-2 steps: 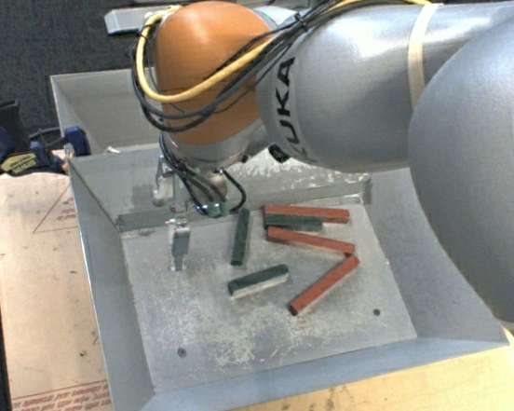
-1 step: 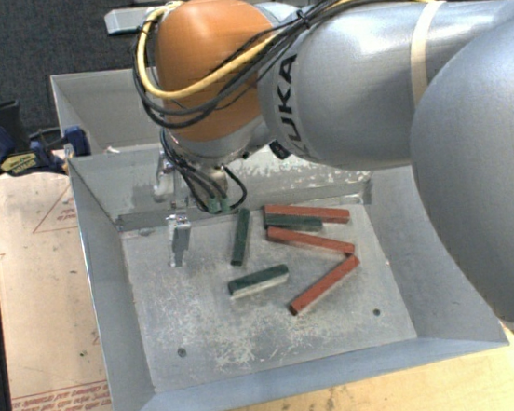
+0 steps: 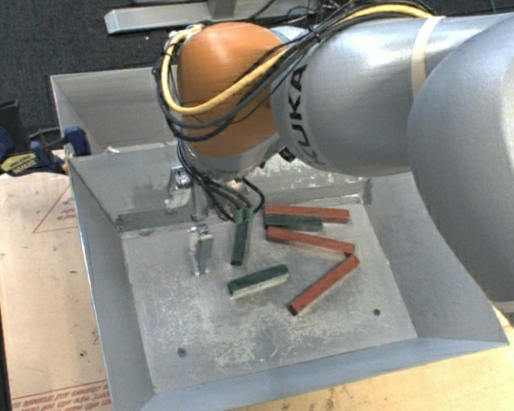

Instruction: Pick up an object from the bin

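Though tilted, green bar [image 3: 239, 240] beside pincer [image 3: 220, 245]

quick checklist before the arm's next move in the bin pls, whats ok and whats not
1. Gripper is down inside the bin, toward the back left of its floor: ok.
2. Dark green bar stands tilted right at the gripper; whether it is actually gripped: cannot tell.
3. Green-and-white bar lies flat just below the gripper in the view, apart from it: ok.
4. Nearest red bar lies to the gripper's right in the view, not touching it: ok.
5. Nothing from the bin lies across the gripper, so a straight lift looks free: ok.
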